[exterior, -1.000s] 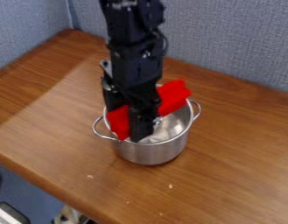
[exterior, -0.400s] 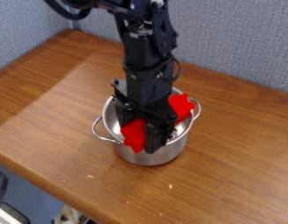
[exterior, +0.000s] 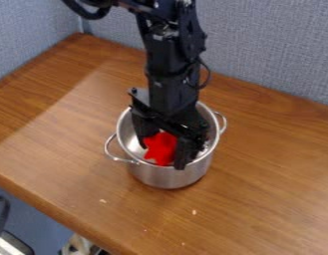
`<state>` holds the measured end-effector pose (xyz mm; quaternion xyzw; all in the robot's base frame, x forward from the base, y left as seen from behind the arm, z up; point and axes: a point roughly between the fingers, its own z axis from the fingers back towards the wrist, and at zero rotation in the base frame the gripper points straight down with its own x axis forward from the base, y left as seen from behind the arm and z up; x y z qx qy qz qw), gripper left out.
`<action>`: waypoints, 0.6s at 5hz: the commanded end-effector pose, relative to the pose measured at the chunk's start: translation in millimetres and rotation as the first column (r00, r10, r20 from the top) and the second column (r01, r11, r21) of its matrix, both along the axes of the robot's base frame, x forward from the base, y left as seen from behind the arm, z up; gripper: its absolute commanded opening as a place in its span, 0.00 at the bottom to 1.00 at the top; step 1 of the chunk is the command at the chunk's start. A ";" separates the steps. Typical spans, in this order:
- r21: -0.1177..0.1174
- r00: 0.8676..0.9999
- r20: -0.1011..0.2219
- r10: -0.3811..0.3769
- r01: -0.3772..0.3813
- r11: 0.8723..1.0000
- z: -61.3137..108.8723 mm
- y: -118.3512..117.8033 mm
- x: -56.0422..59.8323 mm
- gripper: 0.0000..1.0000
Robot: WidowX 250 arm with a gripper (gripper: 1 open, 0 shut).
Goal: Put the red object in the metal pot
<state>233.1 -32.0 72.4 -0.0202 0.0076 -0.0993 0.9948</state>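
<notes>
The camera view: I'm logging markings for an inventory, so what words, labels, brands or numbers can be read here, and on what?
None can be read. The metal pot, the red object, the tool, the arm above it and the wooden table show no legible print, label or number at this picture size.

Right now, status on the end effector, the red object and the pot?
End effector down inside the metal pot, jaws spread. Red object in the pot between the jaws; contact unclear. Nothing else on the wooden table near the pot.

Wooden table point(exterior: 53, 105) — grey-blue wall point(exterior: 279, 40) behind.
</notes>
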 end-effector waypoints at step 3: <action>0.030 1.000 0.015 0.001 -0.001 1.000 -0.5 -0.9 0.2 1.00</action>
